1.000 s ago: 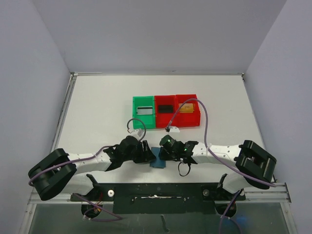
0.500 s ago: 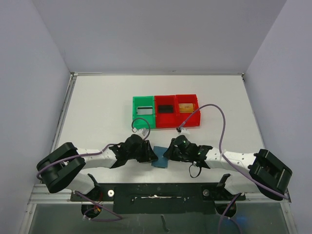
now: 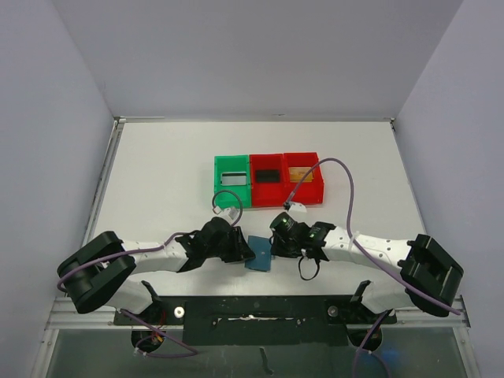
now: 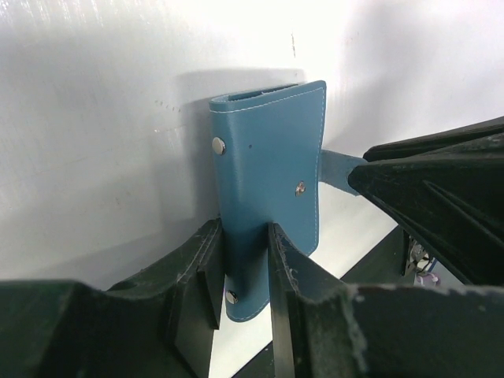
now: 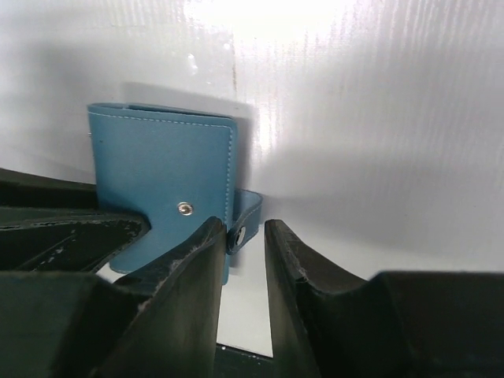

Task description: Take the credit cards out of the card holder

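progress check: basically nothing is out yet. the card holder sits at the middle of the counter, close to its near edge, folded shut between the two arms. no cards show anywhere on it, so opening it and pulling out every card is all left to do, as far as i can judge.

left fingers are clamped on one edge of the holder, one on each face. right fingers stand a little apart with the small tab sitting right at their tips. can't tell if they're pinching it or just framing it.

material-wise it looks like smooth matte blue leather or faux leather. it's flat and squarish with rounded corners and pale stitching along the edges. a round metal snap stud shows on the face, plus another on the tab. it looks floppy and thin, so i'd guess it bends when tugged. the top edge in the left wrist view shows layered pockets.

over toward the far side, a green bin and two red bins stand in a row. they're glossy hard plastic, each with something flat inside that's too small to make out.
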Controlling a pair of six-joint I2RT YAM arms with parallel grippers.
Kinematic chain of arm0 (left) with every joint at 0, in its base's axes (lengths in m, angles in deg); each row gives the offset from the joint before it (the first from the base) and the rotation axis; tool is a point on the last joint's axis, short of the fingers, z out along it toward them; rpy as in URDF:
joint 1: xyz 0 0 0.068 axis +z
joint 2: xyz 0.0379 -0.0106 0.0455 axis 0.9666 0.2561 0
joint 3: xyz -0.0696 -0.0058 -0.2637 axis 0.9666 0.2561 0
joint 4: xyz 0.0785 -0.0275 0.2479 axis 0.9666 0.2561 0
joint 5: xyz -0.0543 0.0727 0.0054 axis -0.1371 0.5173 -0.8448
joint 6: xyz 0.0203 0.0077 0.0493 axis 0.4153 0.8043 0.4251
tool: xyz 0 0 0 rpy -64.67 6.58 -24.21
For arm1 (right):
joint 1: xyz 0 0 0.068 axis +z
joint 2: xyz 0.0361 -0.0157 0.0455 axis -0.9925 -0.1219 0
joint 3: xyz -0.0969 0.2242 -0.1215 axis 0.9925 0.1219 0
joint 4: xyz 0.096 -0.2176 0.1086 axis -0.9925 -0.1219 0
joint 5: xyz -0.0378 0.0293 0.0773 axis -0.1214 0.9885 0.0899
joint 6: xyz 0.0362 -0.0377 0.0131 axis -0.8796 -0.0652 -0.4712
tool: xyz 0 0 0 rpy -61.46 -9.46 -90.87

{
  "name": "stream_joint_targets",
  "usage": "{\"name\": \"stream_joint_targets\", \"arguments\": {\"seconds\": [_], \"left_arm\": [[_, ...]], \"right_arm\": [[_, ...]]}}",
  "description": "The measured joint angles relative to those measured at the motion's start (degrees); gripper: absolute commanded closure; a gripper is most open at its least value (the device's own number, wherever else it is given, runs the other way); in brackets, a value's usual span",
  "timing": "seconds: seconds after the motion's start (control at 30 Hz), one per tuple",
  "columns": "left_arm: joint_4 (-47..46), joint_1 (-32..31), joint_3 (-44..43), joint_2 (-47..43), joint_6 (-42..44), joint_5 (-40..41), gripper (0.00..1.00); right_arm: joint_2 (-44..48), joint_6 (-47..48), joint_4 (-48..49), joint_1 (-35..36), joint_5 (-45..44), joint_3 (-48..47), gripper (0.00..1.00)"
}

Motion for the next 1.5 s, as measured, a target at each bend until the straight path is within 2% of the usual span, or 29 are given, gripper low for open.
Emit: {"name": "stream_joint_targets", "arguments": {"seconds": [0.3,0.53,0.67,0.8,0.97,1.13,1.5], "left_arm": [[0.8,0.0,0.0,-0.4,0.1,0.0,0.78],[2.7,0.0,-0.7,-0.9,0.5,0.0,0.72],[4.8,0.0,-0.7,-1.8,0.9,0.9,0.65],[7.9,-0.2,-0.9,-3.5,1.4,2.6,0.52],[13.3,-0.2,-1.1,-8.4,1.5,6.5,0.43],[17.1,-0.2,-1.1,-17.0,1.3,11.1,0.43],[25.0,-0.2,-1.1,-33.0,-1.1,20.2,0.42]], "right_arm": [[-1.9,-0.4,-4.8,0.3,-1.4,-0.9,0.78],[-1.9,-0.4,0.8,-0.7,1.6,2.1,0.79],[-1.5,-0.5,5.1,-2.7,4.7,5.4,0.94],[-0.1,-0.6,6.9,-3.2,5.7,6.0,1.0],[4.6,0.7,7.2,-3.2,6.4,6.0,1.0],[7.1,3.9,8.0,-3.2,9.1,3.9,1.0],[5.5,7.1,16.9,-3.0,17.3,0.0,1.0]]}}
